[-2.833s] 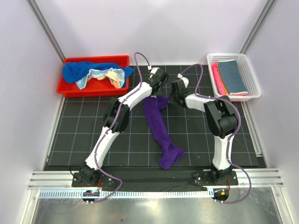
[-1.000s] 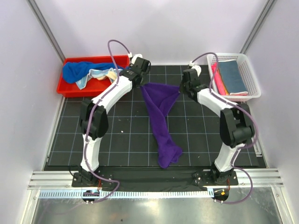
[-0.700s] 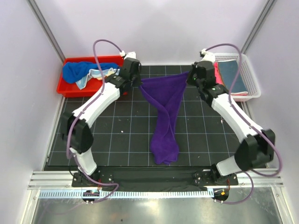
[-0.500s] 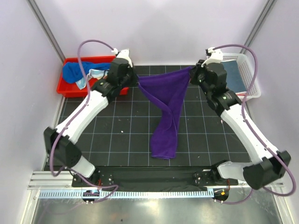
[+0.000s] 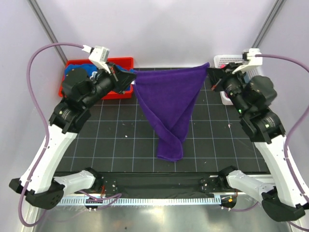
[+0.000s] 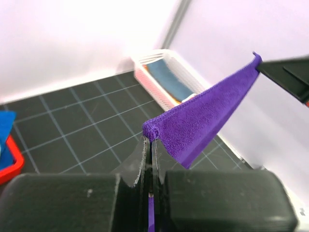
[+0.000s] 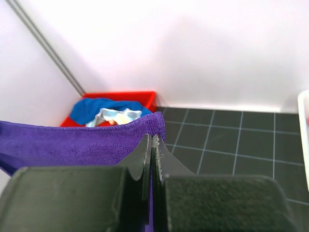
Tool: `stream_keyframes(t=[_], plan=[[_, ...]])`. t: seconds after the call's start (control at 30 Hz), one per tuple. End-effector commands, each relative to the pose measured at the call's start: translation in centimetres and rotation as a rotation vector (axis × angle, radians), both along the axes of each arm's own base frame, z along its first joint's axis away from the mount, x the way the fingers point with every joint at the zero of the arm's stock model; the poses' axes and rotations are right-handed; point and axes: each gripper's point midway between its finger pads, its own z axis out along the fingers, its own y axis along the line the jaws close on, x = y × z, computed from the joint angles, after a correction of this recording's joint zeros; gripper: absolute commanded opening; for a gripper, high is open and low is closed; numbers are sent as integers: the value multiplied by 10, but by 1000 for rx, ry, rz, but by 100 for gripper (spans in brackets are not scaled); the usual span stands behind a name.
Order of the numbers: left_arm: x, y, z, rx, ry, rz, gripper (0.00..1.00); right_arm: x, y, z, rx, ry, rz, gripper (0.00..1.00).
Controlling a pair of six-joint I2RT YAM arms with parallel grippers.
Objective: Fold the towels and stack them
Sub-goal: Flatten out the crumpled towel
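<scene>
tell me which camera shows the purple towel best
Top external: the whole purple towel shows, held up by two corners, the rest hanging. Left wrist shows both pinched corners and the top edge; right wrist, only the right gripper's corner.

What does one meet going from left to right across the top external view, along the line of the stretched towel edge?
red bin → left gripper → purple towel → right gripper → white basket
</scene>
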Motion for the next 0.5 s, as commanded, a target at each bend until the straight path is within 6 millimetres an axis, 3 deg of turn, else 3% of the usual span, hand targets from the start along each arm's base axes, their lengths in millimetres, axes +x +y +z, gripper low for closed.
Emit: stream_keyframes(t=[0.0,0.13,0.3,0.47], plan=[[-29,-2,28,-1,-91,-111,0,-28,-4,39,23,-89,44,1],[-52,5,55,-33,-153,-144,0,-52,-8,73,60,-165,75,1],[-83,10,92,-75,-241,-210,0,-74,-14,97,78,-219,98,1],[-112,13,111,-97,-303,-280,0,-106,-16,117,96,-283,157,1]])
